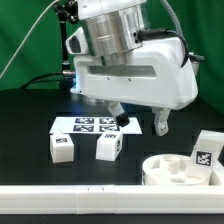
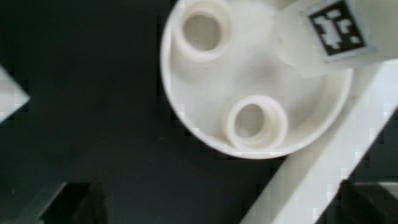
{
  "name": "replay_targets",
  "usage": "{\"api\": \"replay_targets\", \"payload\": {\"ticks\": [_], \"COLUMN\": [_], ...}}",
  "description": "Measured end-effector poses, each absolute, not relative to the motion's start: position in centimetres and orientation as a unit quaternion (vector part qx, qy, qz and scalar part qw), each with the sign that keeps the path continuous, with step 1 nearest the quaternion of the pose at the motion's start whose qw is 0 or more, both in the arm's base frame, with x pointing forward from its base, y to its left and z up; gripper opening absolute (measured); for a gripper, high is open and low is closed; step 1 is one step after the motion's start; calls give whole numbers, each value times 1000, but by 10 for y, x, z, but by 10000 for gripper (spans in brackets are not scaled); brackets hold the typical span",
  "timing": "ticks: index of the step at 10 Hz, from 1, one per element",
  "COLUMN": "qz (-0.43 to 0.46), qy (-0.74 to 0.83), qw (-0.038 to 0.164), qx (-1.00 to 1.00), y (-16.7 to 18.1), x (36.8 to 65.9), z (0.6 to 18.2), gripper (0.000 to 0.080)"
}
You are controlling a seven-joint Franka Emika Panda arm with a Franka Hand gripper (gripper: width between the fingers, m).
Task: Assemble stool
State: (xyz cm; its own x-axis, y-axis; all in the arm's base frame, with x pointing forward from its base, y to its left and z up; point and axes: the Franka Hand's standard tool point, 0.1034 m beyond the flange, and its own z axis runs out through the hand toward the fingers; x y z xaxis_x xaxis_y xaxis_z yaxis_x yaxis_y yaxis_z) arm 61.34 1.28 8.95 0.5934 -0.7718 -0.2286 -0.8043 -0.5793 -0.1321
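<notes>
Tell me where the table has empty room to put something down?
The biggest bare patch is the black table on the exterior view's left, beyond the outermost leg. A smaller one lies between the middle leg and the seat disc, under the open gripper. It is crowded around the marker board.

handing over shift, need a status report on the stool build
End effector open, empty, raised. Seat disc flat by the rail, one leg at its edge. Second leg and third leg loose beside the marker board. Nothing blocking the seat.
</notes>
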Motion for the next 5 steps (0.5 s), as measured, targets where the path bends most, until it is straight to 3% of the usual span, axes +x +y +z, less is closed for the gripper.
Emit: {"api": "replay_targets", "payload": {"ticks": [4,5], "qz": [74,79], "qy": [424,351], "qw": [108,89], "qx": [-896,-929], "y": [13,6], "x": [611,605], "z": [88,87], "gripper": [649,649]}}
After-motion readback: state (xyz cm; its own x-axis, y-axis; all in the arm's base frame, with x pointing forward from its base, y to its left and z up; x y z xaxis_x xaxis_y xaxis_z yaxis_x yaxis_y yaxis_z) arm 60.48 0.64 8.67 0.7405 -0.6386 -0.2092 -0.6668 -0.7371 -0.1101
